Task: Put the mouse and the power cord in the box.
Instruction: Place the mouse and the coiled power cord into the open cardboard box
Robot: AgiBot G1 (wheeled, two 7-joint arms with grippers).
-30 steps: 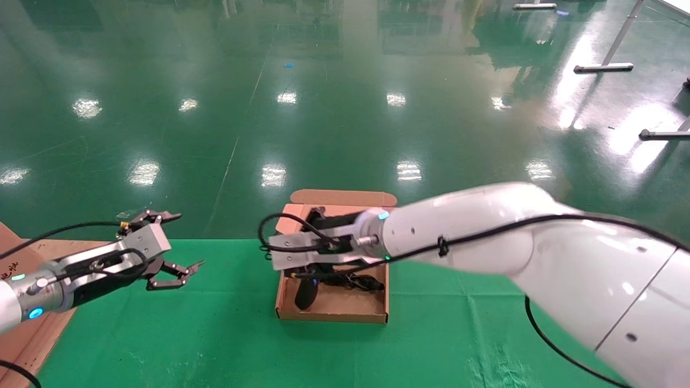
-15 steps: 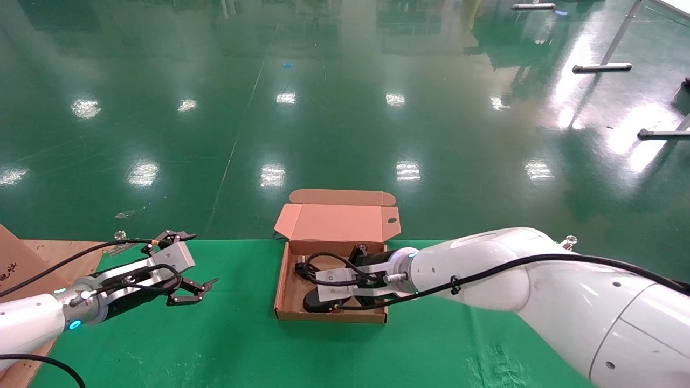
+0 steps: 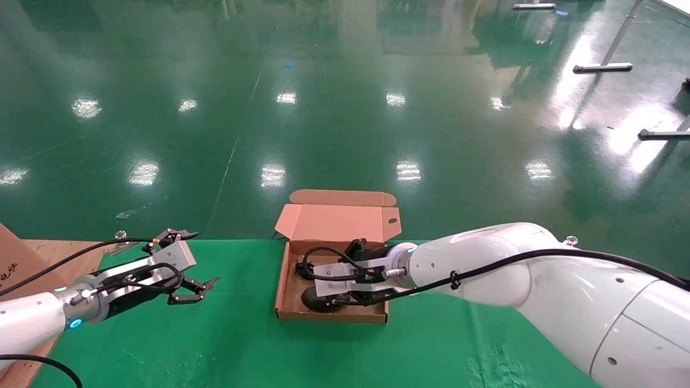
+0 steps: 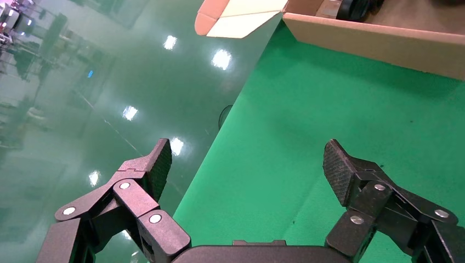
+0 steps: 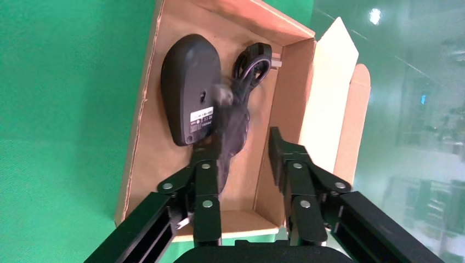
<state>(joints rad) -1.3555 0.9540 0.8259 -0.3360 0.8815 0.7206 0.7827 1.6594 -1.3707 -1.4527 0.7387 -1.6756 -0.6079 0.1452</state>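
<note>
right pincer (image 3: 323, 283) dropped into box (image 3: 285, 302)

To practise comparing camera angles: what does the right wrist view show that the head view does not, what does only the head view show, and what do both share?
Only the right wrist view: the grey label on the mouse's underside, the cord's plug, and the right gripper open above them. Of the two, only the head view: the left gripper open over the green cloth, apart from the box. Both: mouse and cord lying inside the open box.
</note>
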